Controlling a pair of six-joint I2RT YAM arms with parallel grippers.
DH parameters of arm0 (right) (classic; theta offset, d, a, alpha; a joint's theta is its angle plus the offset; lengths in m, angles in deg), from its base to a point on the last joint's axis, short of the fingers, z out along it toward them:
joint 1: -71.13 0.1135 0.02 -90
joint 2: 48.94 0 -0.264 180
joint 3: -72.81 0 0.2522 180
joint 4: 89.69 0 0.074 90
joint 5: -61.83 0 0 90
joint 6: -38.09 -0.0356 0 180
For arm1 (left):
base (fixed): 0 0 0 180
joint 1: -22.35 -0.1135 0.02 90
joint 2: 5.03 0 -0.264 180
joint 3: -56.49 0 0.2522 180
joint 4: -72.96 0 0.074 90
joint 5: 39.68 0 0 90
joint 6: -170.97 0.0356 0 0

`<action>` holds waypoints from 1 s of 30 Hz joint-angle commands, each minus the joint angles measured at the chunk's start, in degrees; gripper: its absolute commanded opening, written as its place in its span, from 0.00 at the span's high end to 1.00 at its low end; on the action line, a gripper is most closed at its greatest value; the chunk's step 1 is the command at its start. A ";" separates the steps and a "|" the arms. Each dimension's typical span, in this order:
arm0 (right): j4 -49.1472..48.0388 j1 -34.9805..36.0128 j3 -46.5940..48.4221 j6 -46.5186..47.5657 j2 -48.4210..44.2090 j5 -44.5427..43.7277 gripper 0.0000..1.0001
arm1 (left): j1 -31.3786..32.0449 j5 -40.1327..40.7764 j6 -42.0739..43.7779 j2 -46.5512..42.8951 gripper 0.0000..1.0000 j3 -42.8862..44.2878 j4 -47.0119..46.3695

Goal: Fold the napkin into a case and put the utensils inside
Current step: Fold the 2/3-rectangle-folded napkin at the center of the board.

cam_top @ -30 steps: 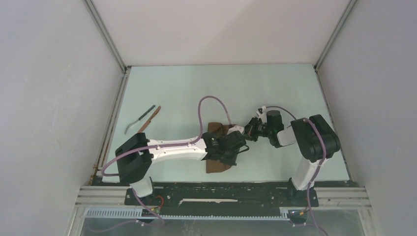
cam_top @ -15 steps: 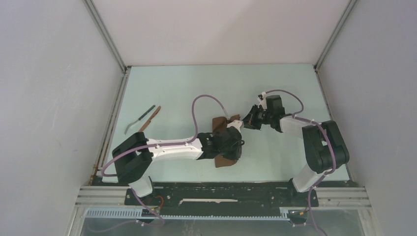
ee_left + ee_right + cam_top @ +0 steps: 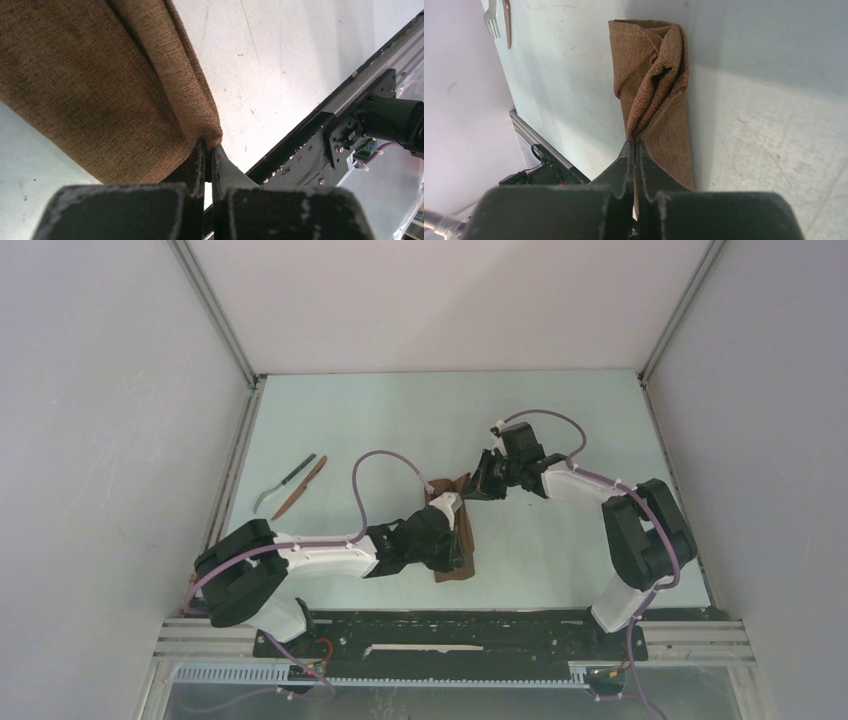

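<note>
The brown napkin point(image 3: 462, 540) lies folded into a narrow strip in the middle of the table. My left gripper point(image 3: 452, 552) is shut on its near end; the left wrist view shows the cloth point(image 3: 100, 85) pinched at the fingertips point(image 3: 209, 145). My right gripper point(image 3: 478, 486) is shut on its far end; in the right wrist view the cloth point(image 3: 659, 100) bunches up from the fingertips point(image 3: 634, 144). The fork point(image 3: 284, 481) and the reddish-brown knife point(image 3: 303, 486) lie together at the far left, away from both grippers, and also show in the right wrist view point(image 3: 491, 17).
The table's near edge is a black rail point(image 3: 450, 625) just below the napkin. A metal frame post point(image 3: 232, 480) runs along the left side near the utensils. Grey walls enclose the table on three sides.
Both grippers moved left with the napkin held between them. The right arm stretched out farther over the table, and the strip is still about as long as before.
</note>
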 commanded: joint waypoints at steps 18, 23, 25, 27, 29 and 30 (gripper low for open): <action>-0.23 9.55 12.59 -7.06 8.78 -4.86 1.00 | -3.22 -6.89 1.73 -8.76 0.98 -13.93 -9.04; -3.16 10.72 12.78 -10.14 10.53 -5.07 1.00 | -4.83 -8.94 1.25 -9.27 0.97 -16.37 -10.79; -4.16 11.26 13.04 -10.89 11.30 -4.71 1.00 | -5.01 -8.97 1.20 -9.71 0.95 -17.06 -10.96; -3.86 11.90 13.84 -10.87 12.15 -4.78 1.00 | -5.22 -8.74 1.33 -10.98 0.82 -17.60 -10.48; -3.99 12.07 13.94 -10.88 12.63 -4.70 1.00 | -5.44 -8.39 1.62 -14.22 0.65 -17.55 -8.33; -3.98 12.07 13.96 -10.90 12.76 -4.62 1.00 | -5.57 -8.00 1.91 -16.44 0.62 -17.24 -6.57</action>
